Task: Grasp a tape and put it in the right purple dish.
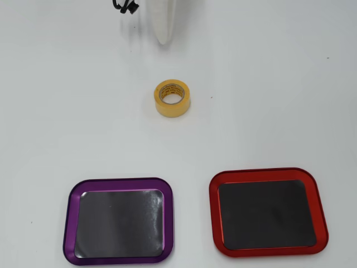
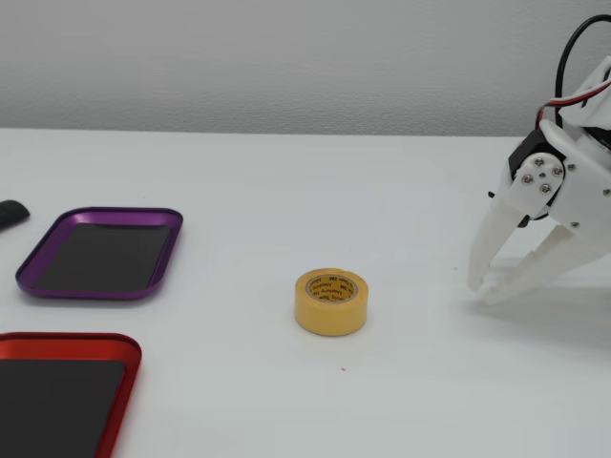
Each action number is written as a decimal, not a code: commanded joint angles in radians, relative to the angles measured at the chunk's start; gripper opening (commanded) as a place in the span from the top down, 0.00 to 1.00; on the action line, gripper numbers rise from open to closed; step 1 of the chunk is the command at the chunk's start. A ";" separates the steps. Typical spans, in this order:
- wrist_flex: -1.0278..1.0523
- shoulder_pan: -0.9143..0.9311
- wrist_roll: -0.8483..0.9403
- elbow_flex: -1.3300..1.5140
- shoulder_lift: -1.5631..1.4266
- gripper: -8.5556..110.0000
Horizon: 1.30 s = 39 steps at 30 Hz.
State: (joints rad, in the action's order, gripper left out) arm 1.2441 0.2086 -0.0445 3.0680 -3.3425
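Only jaws (image 1: pixel 162 39) tip visible overhead; arm cropped.

A small yellow roll of masking tape (image 1: pixel 172 98) is being shown with a tan inner core bearing dark printed marks. A shiny purple metal rim is being displayed around the dark grey-black mat of a rounded-rectangle shallow tray (image 1: pixel 70 202). A same-shaped tray (image 1: pixel 213 195) is being shown red-rimmed, its mat black. The plastic two-finger gripper (image 2: pixel 482 285) is being seen white, against a white table (image 2: pixel 286 191).
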 commanded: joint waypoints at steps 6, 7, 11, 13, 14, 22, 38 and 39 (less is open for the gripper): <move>-0.043 -0.003 0.003 0.008 -0.046 0.93; -0.043 -0.003 0.003 0.008 -0.046 0.93; -0.043 -0.003 0.003 0.008 -0.046 0.93; -0.043 -0.003 0.003 0.008 -0.046 0.93; -0.043 -0.002 0.005 0.008 -0.046 0.93; -0.137 0.012 0.224 -0.049 -0.031 0.93; -0.164 -0.002 0.296 -0.699 0.838 0.86; -0.164 -0.002 0.296 -0.741 0.896 0.85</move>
State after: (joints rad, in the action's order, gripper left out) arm 1.0861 0.2102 0.2562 2.4774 -2.6170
